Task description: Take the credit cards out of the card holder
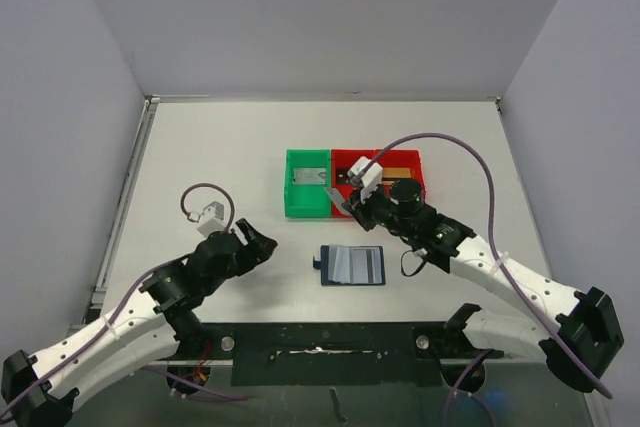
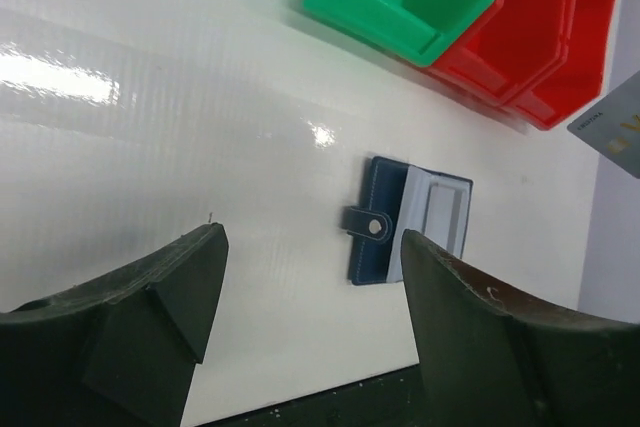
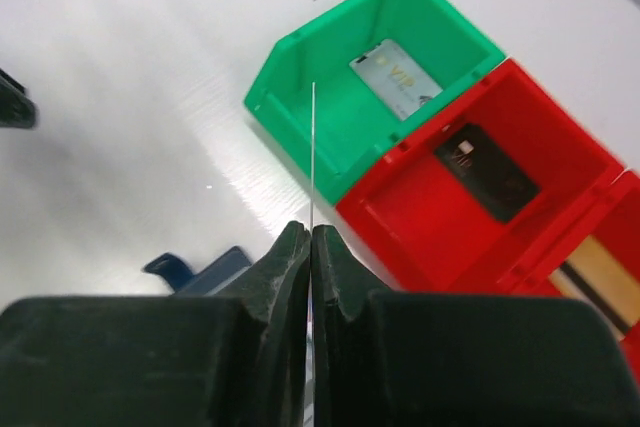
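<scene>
The dark navy card holder [image 1: 350, 265] lies open on the table, pale pockets up, also seen in the left wrist view [image 2: 405, 222] and partly behind the right fingers [image 3: 200, 269]. My right gripper [image 1: 352, 205] hovers by the trays, shut on a silver-grey credit card [image 2: 612, 129] that shows edge-on in its own view [image 3: 313, 147]. Another silver card [image 3: 397, 77] lies in the green tray [image 3: 300, 107]. A black card [image 3: 490, 172] rests in the red tray [image 3: 420, 217]. A gold-orange card [image 3: 600, 272] sits in the second red tray. My left gripper [image 1: 262, 243] stands open and empty [image 2: 312, 267], left of the holder.
The green tray [image 1: 307, 187] and two red trays [image 1: 412, 185] stand side by side behind the holder. Grey walls close in the table on three sides. A purple cable [image 1: 470, 152] arches over the right arm.
</scene>
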Controlling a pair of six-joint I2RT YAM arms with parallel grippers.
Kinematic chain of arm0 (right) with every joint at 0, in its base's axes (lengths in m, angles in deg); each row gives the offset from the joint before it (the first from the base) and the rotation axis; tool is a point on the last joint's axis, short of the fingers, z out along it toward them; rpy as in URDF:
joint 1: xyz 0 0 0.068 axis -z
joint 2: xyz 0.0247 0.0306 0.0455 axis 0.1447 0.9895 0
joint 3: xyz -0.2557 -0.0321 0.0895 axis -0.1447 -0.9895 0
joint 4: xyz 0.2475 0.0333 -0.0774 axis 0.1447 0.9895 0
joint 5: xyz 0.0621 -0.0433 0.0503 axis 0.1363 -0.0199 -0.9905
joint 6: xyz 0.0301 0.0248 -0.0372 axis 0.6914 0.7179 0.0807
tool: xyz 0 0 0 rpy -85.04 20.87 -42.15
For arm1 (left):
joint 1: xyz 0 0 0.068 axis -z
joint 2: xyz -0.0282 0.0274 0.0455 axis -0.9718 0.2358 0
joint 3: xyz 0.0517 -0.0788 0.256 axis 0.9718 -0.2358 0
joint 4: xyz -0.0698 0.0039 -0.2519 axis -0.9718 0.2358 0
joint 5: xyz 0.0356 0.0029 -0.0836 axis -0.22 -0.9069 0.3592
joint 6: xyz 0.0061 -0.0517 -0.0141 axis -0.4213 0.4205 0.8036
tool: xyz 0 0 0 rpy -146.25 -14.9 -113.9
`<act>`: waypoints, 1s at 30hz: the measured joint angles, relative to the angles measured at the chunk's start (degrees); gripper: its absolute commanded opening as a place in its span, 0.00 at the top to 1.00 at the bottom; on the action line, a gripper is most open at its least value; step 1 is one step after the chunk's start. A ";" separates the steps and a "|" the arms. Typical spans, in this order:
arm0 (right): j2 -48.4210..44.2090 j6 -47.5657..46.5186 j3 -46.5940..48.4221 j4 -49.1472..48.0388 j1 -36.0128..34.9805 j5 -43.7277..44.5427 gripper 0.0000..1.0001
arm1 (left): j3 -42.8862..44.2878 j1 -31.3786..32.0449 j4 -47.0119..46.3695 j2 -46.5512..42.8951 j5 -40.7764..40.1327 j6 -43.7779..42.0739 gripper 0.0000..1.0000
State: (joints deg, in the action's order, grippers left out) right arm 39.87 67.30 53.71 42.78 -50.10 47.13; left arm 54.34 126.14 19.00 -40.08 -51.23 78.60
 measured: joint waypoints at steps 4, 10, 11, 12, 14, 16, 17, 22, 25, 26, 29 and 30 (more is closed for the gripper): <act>7.02 -11.78 3.50 -1.16 -0.31 2.14 1.00 | 4.35 -4.90 4.17 2.89 1.18 -4.96 0.30; 20.35 -22.36 14.03 -1.05 0.09 1.77 1.00 | 13.16 -20.65 5.81 16.79 9.33 -14.95 0.30; 22.14 -23.61 15.63 -1.03 0.42 1.38 1.00 | 14.23 -24.61 6.01 18.71 11.87 -17.05 0.29; 23.41 -24.44 16.70 -1.03 0.59 0.96 1.00 | 14.91 -27.32 6.19 19.78 13.03 -18.47 0.30; 25.92 -26.21 19.19 -0.55 1.01 -0.04 1.00 | 16.33 -33.14 6.75 21.07 16.33 -21.81 0.29; 28.92 -28.04 22.14 0.00 1.31 -1.09 1.00 | 17.11 -37.53 6.97 20.92 18.40 -24.90 0.29; 30.36 -28.74 23.52 0.31 1.33 -1.49 1.00 | 17.31 -39.06 6.99 20.48 19.26 -26.40 0.29; 37.22 -31.74 29.66 2.10 1.62 -2.29 1.00 | 17.09 -40.89 7.39 15.26 21.22 -31.95 0.28; 41.42 -33.70 32.94 4.07 1.60 -1.73 1.00 | 15.69 -40.89 6.97 9.84 21.59 -33.62 0.28; 42.88 -34.51 34.10 4.85 1.57 -1.27 1.00 | 15.17 -40.89 6.93 8.20 21.62 -34.03 0.28; 46.88 -36.96 36.63 6.49 1.57 0.83 1.00 | 14.49 -40.89 6.91 5.49 21.35 -34.91 0.28; 48.09 -37.94 37.24 7.08 1.57 1.68 1.00 | 14.45 -40.89 6.88 5.05 21.09 -35.10 0.28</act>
State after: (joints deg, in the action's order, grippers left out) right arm 87.95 29.35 90.96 49.86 -48.53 48.82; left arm 68.79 85.25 25.89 -35.03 -30.14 43.50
